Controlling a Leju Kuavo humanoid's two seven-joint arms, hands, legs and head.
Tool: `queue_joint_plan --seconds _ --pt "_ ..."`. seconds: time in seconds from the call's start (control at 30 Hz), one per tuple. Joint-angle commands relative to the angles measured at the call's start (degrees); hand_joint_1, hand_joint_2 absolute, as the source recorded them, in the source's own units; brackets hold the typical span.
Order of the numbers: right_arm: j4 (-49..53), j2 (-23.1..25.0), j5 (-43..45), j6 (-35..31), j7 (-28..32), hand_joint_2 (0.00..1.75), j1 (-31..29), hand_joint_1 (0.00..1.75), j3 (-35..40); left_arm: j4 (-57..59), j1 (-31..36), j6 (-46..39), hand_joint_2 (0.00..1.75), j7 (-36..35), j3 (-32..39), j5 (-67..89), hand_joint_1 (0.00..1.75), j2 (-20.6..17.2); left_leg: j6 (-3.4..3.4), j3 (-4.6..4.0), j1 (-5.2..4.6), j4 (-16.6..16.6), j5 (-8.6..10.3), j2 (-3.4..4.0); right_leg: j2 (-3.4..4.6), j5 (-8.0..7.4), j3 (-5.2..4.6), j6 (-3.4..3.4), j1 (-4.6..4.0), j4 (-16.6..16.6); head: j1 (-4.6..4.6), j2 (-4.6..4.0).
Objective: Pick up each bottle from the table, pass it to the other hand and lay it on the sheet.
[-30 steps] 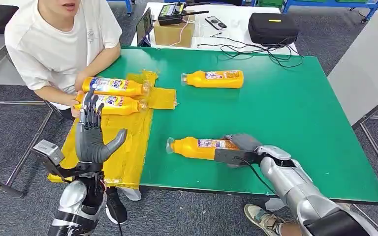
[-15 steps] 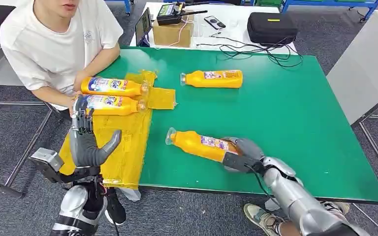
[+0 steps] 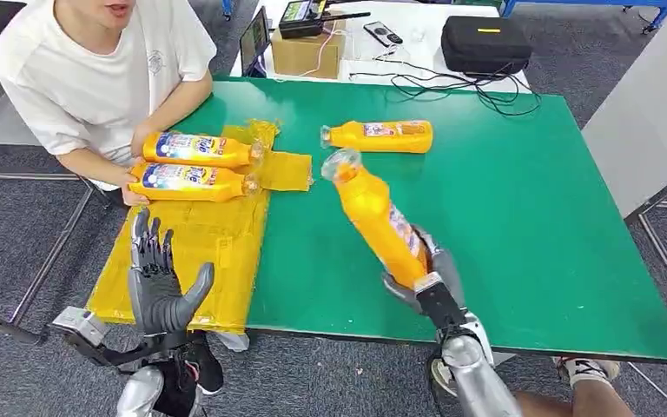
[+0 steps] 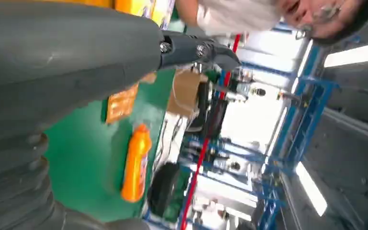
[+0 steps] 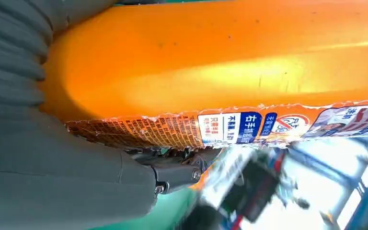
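Your left hand (image 3: 161, 287): raised off table's near-left corner, fingers apart, palm bare. Person's hands rest on two bottles (image 3: 195, 165) lying on yellow sheet (image 3: 213, 243). Your right hand (image 3: 424, 278): fingers clamped round base of held bottle (image 3: 375, 215), lifted clear of green table (image 3: 521, 217), cap tilted up-left. Fourth bottle (image 3: 380, 136) lies on table beyond.

A black case (image 3: 485, 43) and cardboard box (image 3: 306, 54) sit beyond the green table.
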State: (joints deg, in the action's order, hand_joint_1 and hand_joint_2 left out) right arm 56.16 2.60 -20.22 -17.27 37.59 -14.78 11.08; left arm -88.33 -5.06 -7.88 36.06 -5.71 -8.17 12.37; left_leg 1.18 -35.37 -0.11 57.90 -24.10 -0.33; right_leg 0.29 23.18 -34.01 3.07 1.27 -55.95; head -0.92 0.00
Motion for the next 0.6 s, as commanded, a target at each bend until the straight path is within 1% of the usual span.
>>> queue_joint_plan --seconds 0.03,0.1,0.17,0.2,0.27,0.33,0.37,0.4,0.43,0.47,0.5,0.53,0.57,0.6 --pt "5.44 2.21 1.51 -0.25 1.99 1.75 0.62 1.75 -7.08 1.92 -1.46 6.69 1.75 -0.41 -5.94 1.05 0.00 -1.00 -0.03 0.08 -0.05 -0.04 -0.05 0.00 -0.03 0.06 0.06 -0.09 0.03 0.01 -0.02 0.00" --pt "5.44 2.21 1.51 -0.25 1.99 1.75 0.62 1.75 -7.08 1.92 -1.46 6.69 1.75 -0.41 -5.94 1.05 0.00 -1.00 -0.09 0.22 0.03 0.01 -0.15 0.04 -0.02 0.13 0.21 -0.19 -0.06 0.02 -0.02 0.00" --pt "6.11 2.65 3.12 1.06 2.41 1.75 0.83 1.75 -7.18 5.09 -0.49 9.17 1.75 -2.28 -7.84 2.53 0.00 -1.23 -0.10 0.22 0.02 -0.02 -0.14 0.06 -0.01 0.11 0.18 -0.20 -0.05 0.03 -0.04 0.00" --pt "6.96 2.88 3.89 2.14 2.41 1.75 1.19 1.75 -6.44 9.24 0.62 8.28 1.75 -2.85 -9.59 4.73 0.00 -0.02 -0.07 0.13 -0.03 -0.05 -0.07 -0.02 -0.08 0.08 0.10 -0.14 0.00 0.03 -0.02 0.00" --pt "6.65 3.80 3.71 4.92 2.37 1.75 1.48 1.75 -4.52 15.52 3.14 7.20 1.75 -0.65 -11.57 5.76 0.00 1.68 -0.04 0.11 -0.04 -0.08 -0.03 -0.09 -0.14 0.06 0.08 -0.10 0.02 0.06 -0.04 0.00" --pt "6.53 4.94 2.51 8.13 2.33 1.75 2.65 1.75 -0.10 20.83 6.43 10.63 1.75 0.07 -13.08 1.14 0.00 3.20 -0.07 0.26 0.01 -0.11 -0.06 -0.14 -0.20 0.09 0.26 -0.15 -0.04 0.12 -0.02 0.00" --pt "6.55 5.21 0.84 9.27 2.23 1.75 3.71 1.75 2.93 21.77 7.24 12.31 1.75 0.40 -13.87 -0.45 0.00 3.57 -0.03 0.14 -0.04 -0.07 -0.04 -0.05 -0.09 0.06 0.09 -0.09 0.02 0.06 -0.04 0.00" --pt "6.77 6.15 0.10 8.19 2.08 1.75 4.95 1.75 4.43 21.99 7.73 12.81 1.75 0.44 -14.68 -0.84 0.00 3.79 -0.07 0.23 0.02 -0.09 -0.06 -0.11 -0.17 0.09 0.22 -0.15 -0.05 0.10 -0.02 0.00" --pt "6.96 5.91 -0.14 8.56 2.22 1.75 5.53 1.75 6.44 21.30 7.73 14.60 1.75 0.84 -15.60 -1.99 0.00 3.47 -0.04 0.12 0.02 -0.06 -0.04 -0.07 -0.12 0.06 0.11 -0.10 -0.04 0.07 -0.02 0.00" --pt "6.73 5.53 -0.75 9.64 2.20 1.75 5.95 1.75 8.97 20.89 7.87 18.30 1.75 0.64 -16.55 -4.33 0.00 3.23 -0.07 0.23 0.05 -0.08 -0.09 -0.05 -0.11 0.09 0.22 -0.15 -0.08 0.12 -0.02 0.00" --pt "6.06 4.87 -2.76 9.79 2.12 1.75 6.16 1.75 12.29 20.35 8.07 23.32 1.75 -1.01 -17.48 -8.12 0.00 2.98 -0.06 0.16 0.04 -0.06 -0.09 0.01 -0.04 0.07 0.13 -0.12 -0.06 0.09 -0.02 0.00" --pt "5.23 4.58 -4.01 9.42 2.10 1.75 6.16 1.75 14.16 19.96 8.31 25.65 1.75 -1.79 -18.40 -9.60 0.00 2.88 -0.08 0.21 0.05 -0.07 -0.11 -0.03 -0.09 0.10 0.20 -0.16 -0.07 0.09 0.00 0.00" --pt "4.56 4.22 -4.99 9.31 2.38 1.75 5.97 1.75 15.67 19.50 8.52 26.42 1.75 -2.02 -19.22 -9.76 0.00 2.79 -0.11 0.30 0.09 -0.05 -0.18 0.05 -0.03 0.15 0.29 -0.21 -0.12 0.09 -0.04 0.00" --pt "4.28 3.77 -6.55 8.52 2.41 1.75 5.85 1.75 17.08 19.28 8.92 27.32 1.75 -2.35 -20.15 -10.02 0.00 2.77 -0.08 0.19 0.04 -0.07 -0.11 0.03 -0.04 0.10 0.16 -0.15 -0.07 0.08 -0.04 0.00"
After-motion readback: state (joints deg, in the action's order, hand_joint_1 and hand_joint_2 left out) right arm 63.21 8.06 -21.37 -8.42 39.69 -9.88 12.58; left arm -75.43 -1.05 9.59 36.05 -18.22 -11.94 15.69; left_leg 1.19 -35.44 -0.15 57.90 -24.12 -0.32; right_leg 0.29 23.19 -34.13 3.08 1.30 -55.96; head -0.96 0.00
